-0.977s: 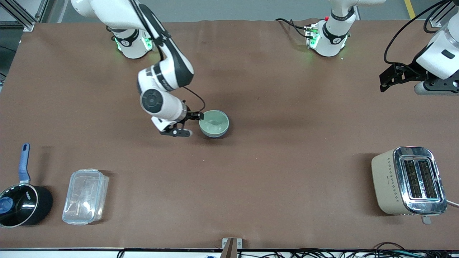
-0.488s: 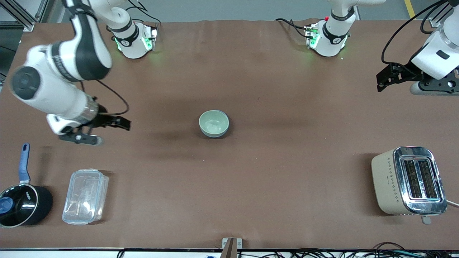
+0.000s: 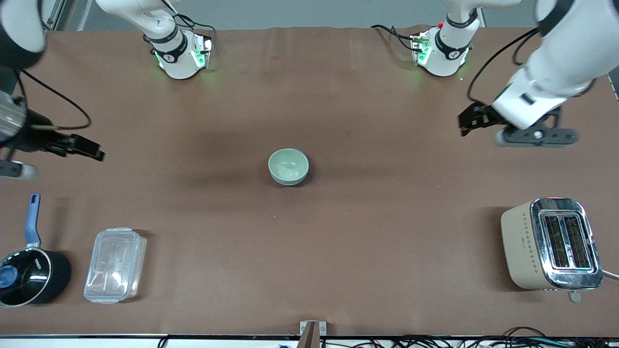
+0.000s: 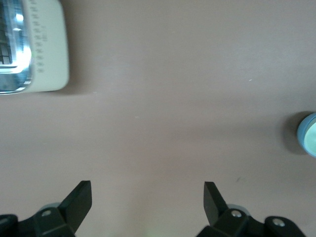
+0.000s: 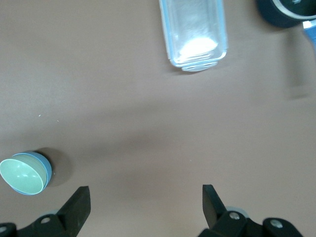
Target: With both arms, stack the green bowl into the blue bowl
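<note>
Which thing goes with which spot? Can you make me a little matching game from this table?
Things:
1. green bowl
2. toaster
3. clear lidded box
4. right gripper

Places or states:
a. beside the black saucepan
b. nested in the blue bowl at mid-table
c. open, in the air, holding nothing
d. at the left arm's end of the table

Pairs: 1-b, 2-d, 3-a, 4-c

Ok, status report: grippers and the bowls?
Right gripper open, empty, over the table's right-arm end. Left gripper open, empty, above bare table. Green bowl nested in blue bowl, mid-table. Nothing obstructing.
</note>
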Available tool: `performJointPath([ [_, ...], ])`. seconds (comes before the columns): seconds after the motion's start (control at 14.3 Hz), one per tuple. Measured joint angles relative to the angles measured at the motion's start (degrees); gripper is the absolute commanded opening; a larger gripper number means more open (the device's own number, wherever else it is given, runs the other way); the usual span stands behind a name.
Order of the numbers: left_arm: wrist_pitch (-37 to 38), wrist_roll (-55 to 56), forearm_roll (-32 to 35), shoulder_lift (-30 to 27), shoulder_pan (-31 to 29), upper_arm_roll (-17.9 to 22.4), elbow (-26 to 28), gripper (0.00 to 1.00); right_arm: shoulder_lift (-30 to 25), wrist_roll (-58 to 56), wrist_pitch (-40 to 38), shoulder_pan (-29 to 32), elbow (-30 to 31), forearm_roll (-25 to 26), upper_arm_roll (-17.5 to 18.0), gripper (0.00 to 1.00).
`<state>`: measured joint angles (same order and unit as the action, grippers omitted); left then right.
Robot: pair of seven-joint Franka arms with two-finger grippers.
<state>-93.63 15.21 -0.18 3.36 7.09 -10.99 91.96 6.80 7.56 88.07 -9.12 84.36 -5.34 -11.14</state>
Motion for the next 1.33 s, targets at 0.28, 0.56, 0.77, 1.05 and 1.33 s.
performJointPath([
  [0.28,-0.58,-2.14,0.03,0.03,-1.12,0.21,-0.86,1.0,-0.27,-0.02,-7.01,7.11,-5.24,2.06,6.35,1.0],
  [0.56,2.57,-12.19,0.06,-3.69,-8.32,0.69,-1.19,1.0,-2.96,0.26,-10.16,12.84,-5.32,5.96,14.78,1.0],
  [0.77,3.59,-13.99,0.06,-5.28,-10.07,0.74,-1.17,1.0,-4.66,0.11,-9.36,13.52,-2.58,5.97,15.06,1.0],
  [1.05,3.78,-13.96,0.06,-5.58,-9.89,0.6,-1.18,1.0,-4.79,-5.87,-8.3,13.03,-1.0,5.52,12.27,1.0],
  [1.33,3.78,-13.88,0.06,-5.58,-9.89,0.6,-1.31,1.0,-4.88,-9.96,-8.35,12.95,-0.99,4.95,9.52,1.0],
])
